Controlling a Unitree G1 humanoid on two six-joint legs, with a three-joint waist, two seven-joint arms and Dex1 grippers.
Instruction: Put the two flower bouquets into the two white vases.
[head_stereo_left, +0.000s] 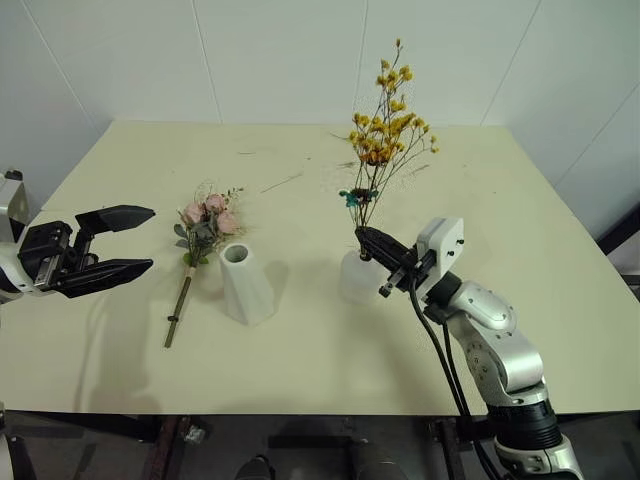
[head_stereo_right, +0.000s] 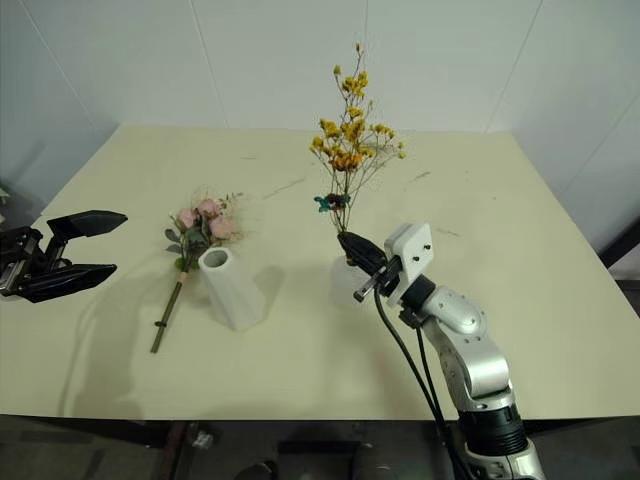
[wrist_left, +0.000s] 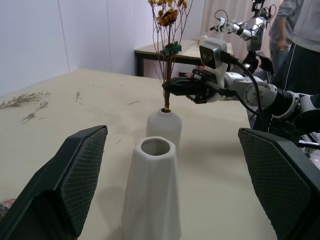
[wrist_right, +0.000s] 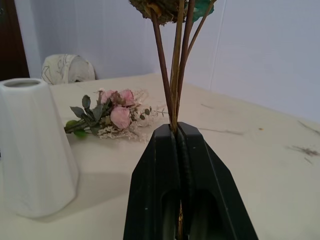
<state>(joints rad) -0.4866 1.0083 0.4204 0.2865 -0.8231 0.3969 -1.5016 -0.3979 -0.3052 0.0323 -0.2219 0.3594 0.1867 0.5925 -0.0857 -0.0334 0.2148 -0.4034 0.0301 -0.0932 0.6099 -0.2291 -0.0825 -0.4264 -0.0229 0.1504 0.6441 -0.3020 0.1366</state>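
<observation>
The right gripper (head_stereo_left: 372, 240), clamped on the yellow-orange spray (head_stereo_left: 385, 130), could tip the dome vase (wrist_left: 164, 127) sideways (left gripper (head_stereo_left: 125, 241) gapes empty).

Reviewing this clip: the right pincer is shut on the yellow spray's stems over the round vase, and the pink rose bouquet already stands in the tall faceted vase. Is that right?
Not quite. The right pincer is shut on the yellow spray over the round vase, but the pink rose bouquet lies flat on the table beside the tall faceted vase, whose mouth is empty. The left eye view shows this.
</observation>
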